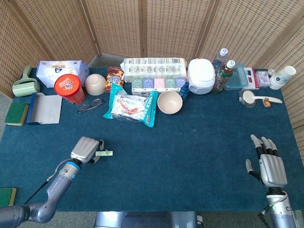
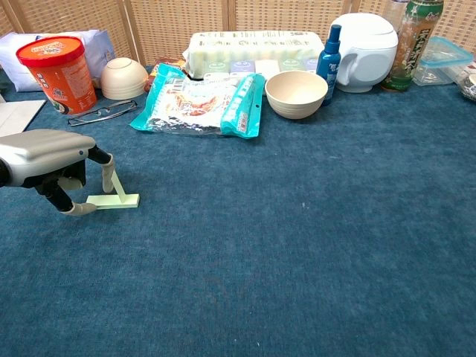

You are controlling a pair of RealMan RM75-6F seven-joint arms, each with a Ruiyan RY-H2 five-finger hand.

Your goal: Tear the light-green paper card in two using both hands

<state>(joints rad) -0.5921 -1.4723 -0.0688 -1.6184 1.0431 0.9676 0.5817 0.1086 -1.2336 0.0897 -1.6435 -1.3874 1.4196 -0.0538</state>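
Observation:
The light-green paper card (image 2: 123,201) lies flat on the blue cloth at the left, with one flap standing up; in the head view the card (image 1: 106,153) is small. My left hand (image 2: 50,158) hovers over the card's left end, fingers (image 2: 108,172) apart; one fingertip is against the upright flap and the thumb tip is at the card's left edge. It has no clear grip on the card. The same left hand (image 1: 86,149) shows from above. My right hand (image 1: 271,168) rests open, fingers spread, at the front right, far from the card and outside the chest view.
Behind the card lie glasses (image 2: 102,112), a red tub (image 2: 61,72), a snack bag (image 2: 199,102) and a beige bowl (image 2: 296,93). More boxes and bottles line the back edge. Bare blue cloth (image 2: 297,245) stretches between the hands.

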